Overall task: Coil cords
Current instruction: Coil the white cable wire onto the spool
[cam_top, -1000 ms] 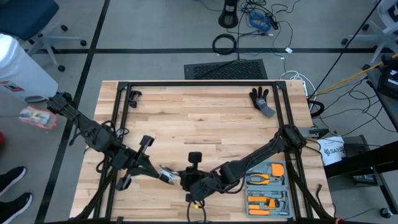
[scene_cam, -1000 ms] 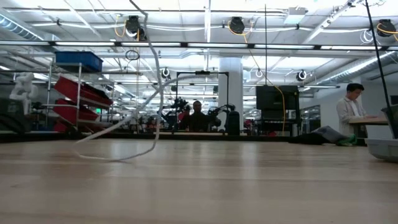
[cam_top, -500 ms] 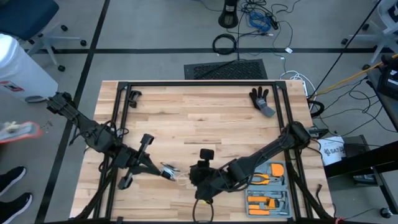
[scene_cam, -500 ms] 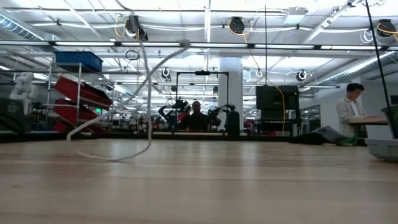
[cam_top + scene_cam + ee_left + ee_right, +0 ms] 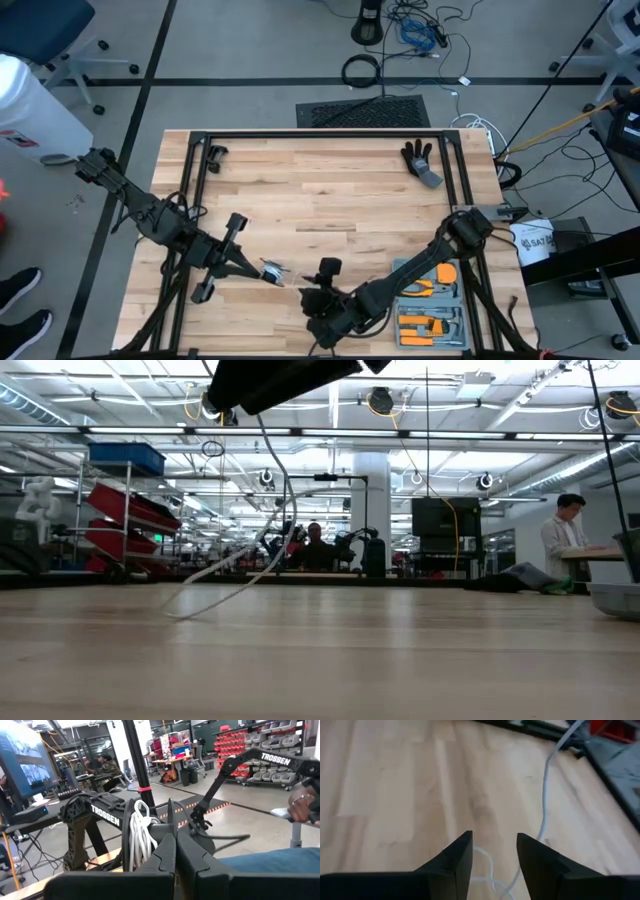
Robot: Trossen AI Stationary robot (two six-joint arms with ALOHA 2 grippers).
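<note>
The white cord (image 5: 141,837) is wound in several turns on a dark reel (image 5: 126,822), right beside my left gripper (image 5: 176,840). That gripper is shut at the table's near left (image 5: 272,271). From the coil a loose strand (image 5: 270,510) drops to the tabletop and trails off (image 5: 546,785). My right gripper (image 5: 494,850) is open near the front edge (image 5: 314,300). It hovers over a slack bend of the strand (image 5: 487,865), one finger on either side, and touches nothing. My left gripper is shut on the reel with the wound cord (image 5: 150,837), which sits against the side of its fingers, lifted off the table. The fingers themselves hide the exact place of contact. The free strand hangs slack from the coil down to the wood.
A tray of orange-handled tools (image 5: 430,300) lies at the near right, close to my right arm. A black glove (image 5: 420,160) and a black clamp (image 5: 213,155) lie at the far side. A black frame (image 5: 320,135) borders the table. A person (image 5: 565,535) stands in the room beyond.
My right gripper has opened and let go of the cord. It has drawn away from my left gripper toward the table's near edge and a little to the right. The hanging strand has swung and less of it lies on the table.
</note>
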